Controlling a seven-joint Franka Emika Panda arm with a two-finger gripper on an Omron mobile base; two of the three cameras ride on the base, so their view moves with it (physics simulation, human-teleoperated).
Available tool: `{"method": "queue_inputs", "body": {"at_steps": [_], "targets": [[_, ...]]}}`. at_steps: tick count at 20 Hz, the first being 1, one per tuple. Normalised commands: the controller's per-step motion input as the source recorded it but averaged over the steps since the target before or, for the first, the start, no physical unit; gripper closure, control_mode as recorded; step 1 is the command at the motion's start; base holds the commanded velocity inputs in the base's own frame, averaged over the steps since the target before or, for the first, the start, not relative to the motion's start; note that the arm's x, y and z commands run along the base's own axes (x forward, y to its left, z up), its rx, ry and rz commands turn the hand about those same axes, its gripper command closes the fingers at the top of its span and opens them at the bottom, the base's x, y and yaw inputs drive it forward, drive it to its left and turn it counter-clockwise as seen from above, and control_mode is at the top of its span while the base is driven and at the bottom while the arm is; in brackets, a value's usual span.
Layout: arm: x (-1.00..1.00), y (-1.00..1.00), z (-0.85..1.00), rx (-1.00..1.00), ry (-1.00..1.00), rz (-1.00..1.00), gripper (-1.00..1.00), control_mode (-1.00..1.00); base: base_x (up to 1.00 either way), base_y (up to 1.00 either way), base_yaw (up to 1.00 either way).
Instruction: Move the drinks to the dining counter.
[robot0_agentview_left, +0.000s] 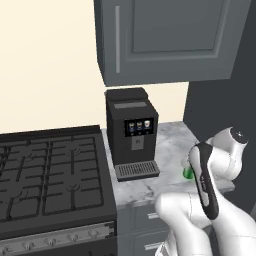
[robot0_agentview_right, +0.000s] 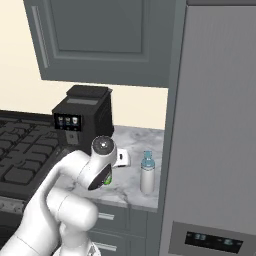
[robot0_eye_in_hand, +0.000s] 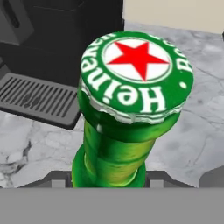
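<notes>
Marble desk (robot0_agentview_left: 170, 145) right of coffee machine (robot0_agentview_left: 131, 132): claw (robot0_eye_in_hand: 109, 178) clamped low around upright green bottle (robot0_eye_in_hand: 127, 105), neck pointing at camera.

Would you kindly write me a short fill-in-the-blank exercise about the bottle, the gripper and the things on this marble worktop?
1. The cap of the green glass bottle bears a red ____.
2. The gripper is ____ on the bottle's neck.
3. The black coffee machine stands between the bottle and the black gas ____.
4. The white cylinder bottle with a bluish top stands upright beside the tall grey ____.

Missing words: star; shut; stove; fridge
</notes>
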Motion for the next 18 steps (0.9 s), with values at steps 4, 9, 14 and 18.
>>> {"method": "queue_inputs", "body": {"at_steps": [4,9,14,18], "targets": [[-0.53,0.03,0.62,-0.07,-0.13,0.03,1.0,-1.0,0.0,0.0,0.0],[-0.39,0.16,0.83,-0.13,-0.01,0.0,1.0,-1.0,0.0,0.0,0.0],[-0.31,0.22,0.93,-0.18,0.06,0.0,1.0,-1.0,0.0,0.0,0.0],[-0.56,0.15,0.91,-0.02,0.18,-0.02,1.0,-1.0,0.0,0.0,0.0]]}}
